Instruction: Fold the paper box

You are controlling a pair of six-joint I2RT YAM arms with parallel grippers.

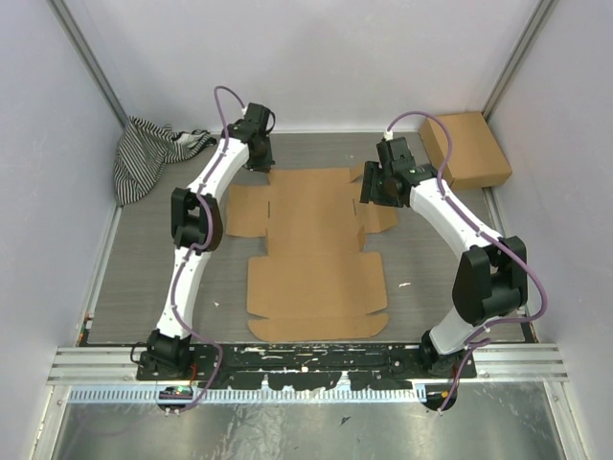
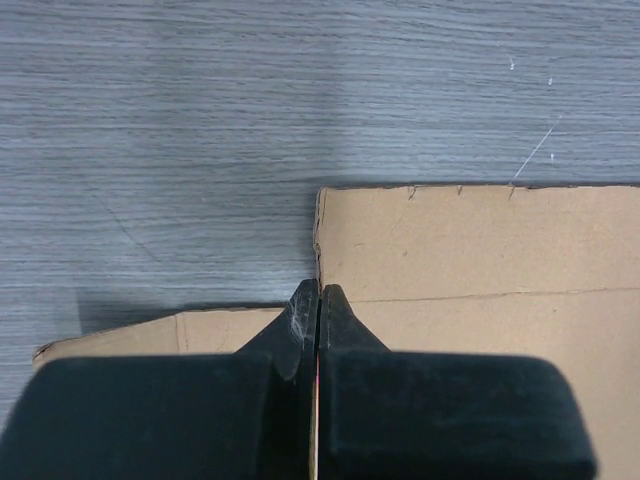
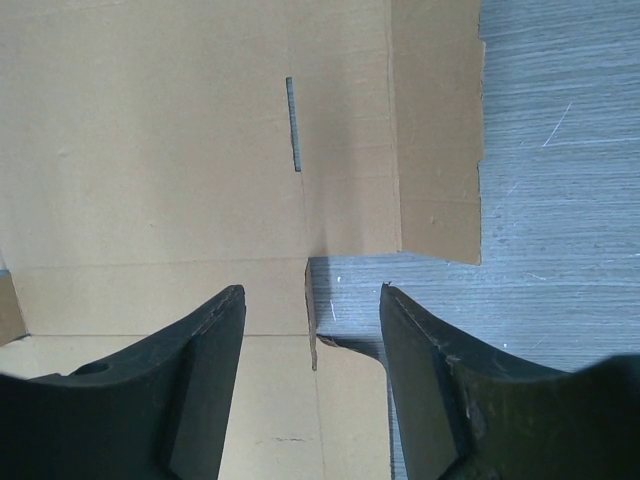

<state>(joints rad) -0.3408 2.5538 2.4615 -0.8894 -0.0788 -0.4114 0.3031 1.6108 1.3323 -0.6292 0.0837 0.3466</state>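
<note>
Just below right jaws, paper box [image 3: 150,150], edge meeting closed left jaws

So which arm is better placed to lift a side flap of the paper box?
Probably right. The right arm has its jaws open over a flap edge of the paper box; the left arm has its jaws shut at the far left corner and must open first.

Reaching toward the far edge of the grey bench [image 1: 144,278] with the white, black-jointed left arm [image 1: 196,225], black two-finger left end effector [image 2: 318,300] pointed down, fingers pressed flat together. Bending inward with the matching right arm [image 1: 445,206], right end effector [image 3: 310,300] lowered, fingers spread well apart.
</note>
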